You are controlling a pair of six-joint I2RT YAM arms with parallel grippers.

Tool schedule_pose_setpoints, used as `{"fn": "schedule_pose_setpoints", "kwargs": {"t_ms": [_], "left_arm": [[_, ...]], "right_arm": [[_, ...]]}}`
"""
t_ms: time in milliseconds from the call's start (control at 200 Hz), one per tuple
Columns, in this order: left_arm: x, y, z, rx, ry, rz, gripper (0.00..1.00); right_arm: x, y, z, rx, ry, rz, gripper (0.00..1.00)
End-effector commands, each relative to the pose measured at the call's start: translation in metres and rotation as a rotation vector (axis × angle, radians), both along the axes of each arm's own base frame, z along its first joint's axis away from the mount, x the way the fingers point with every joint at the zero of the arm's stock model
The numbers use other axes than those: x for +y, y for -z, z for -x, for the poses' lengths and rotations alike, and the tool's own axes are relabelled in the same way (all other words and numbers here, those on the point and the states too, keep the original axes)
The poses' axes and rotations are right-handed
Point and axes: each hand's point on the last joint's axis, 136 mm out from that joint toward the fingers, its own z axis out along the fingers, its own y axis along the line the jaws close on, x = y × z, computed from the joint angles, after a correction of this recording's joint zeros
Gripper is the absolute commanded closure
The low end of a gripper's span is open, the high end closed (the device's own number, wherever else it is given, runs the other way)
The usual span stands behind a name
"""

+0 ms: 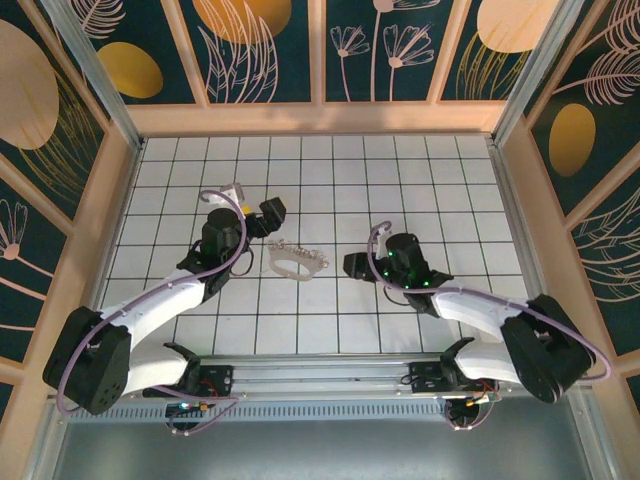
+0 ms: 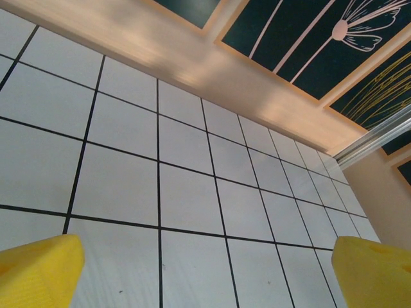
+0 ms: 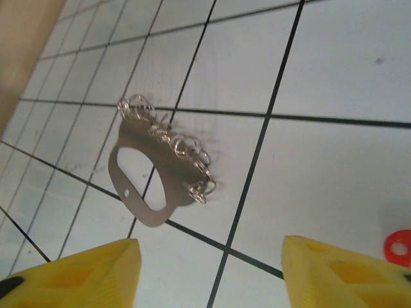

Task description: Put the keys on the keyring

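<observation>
The keyring (image 3: 171, 174) is a flat pale metal loop with an oval hole and a row of small wire rings along one edge. It lies on the white grid table (image 1: 400, 180), also visible as the keyring (image 1: 296, 249) between the two arms. My right gripper (image 3: 212, 276) hovers just short of it, yellow fingertips (image 3: 83, 276) apart with nothing between them. A red key head (image 3: 399, 247) shows at the right edge, beside the right finger. My left gripper (image 2: 205, 276) is open over bare tiles, and in the top view the left gripper (image 1: 262, 215) sits up-left of the keyring.
A pale wooden rim (image 1: 310, 118) borders the table at the back, with wooden side walls (image 1: 108, 220) left and right. The right gripper (image 1: 352, 266) sits about one tile right of the keyring.
</observation>
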Motion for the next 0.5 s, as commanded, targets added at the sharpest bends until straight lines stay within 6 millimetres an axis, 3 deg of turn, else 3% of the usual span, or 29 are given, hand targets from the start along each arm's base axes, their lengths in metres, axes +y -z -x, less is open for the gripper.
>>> {"fn": "schedule_pose_setpoints", "kwargs": {"t_ms": [0,245,495], "left_arm": [[0.001,0.011,0.001,0.039,-0.013,-0.001,0.01],[-0.009,0.015,-0.005,0.065,0.012,0.023,0.01],[-0.017,0.017,-0.009,0.075,0.039,0.042,0.01]], "right_arm": [[0.021,0.002,0.001,0.007,-0.044,-0.033,0.46],[0.05,0.028,-0.001,0.062,-0.104,-0.01,0.54],[0.062,0.031,-0.007,0.074,-0.124,-0.041,0.59]]}}
